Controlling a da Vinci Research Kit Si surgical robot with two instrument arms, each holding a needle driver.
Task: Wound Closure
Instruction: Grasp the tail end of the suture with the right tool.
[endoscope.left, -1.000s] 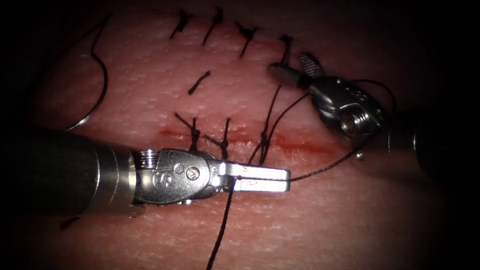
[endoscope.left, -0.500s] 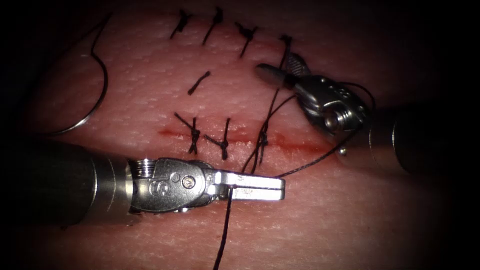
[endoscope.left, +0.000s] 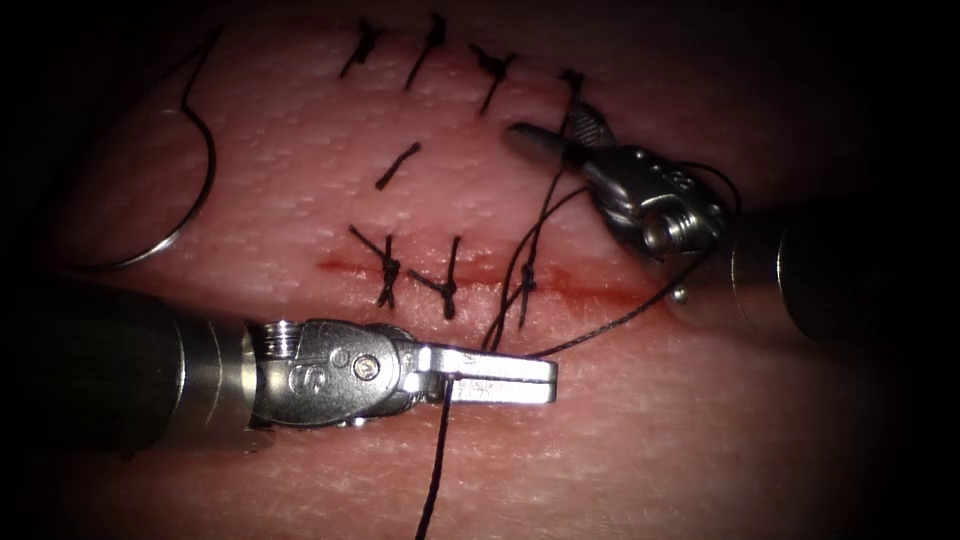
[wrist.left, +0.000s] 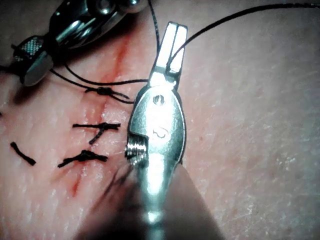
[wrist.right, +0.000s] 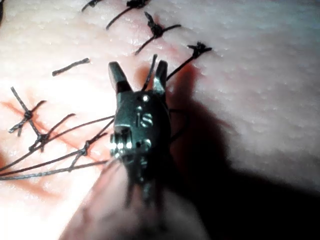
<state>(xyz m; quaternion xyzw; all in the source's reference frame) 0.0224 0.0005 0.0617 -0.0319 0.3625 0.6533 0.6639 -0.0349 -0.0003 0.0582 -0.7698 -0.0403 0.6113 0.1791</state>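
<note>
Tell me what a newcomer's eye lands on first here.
First, the left claw, bright below the cut, jaws shut on the thread. Next, the right claw, jaws open around a strand above the cut. Then the needle, lying free on the tissue at far left, and the row of knotted stitches.

Glossy polished metal left tool (endoscope.left: 500, 377), matt dark thread (endoscope.left: 436, 470), moist pebbled tissue (endoscope.left: 700, 440)
</note>
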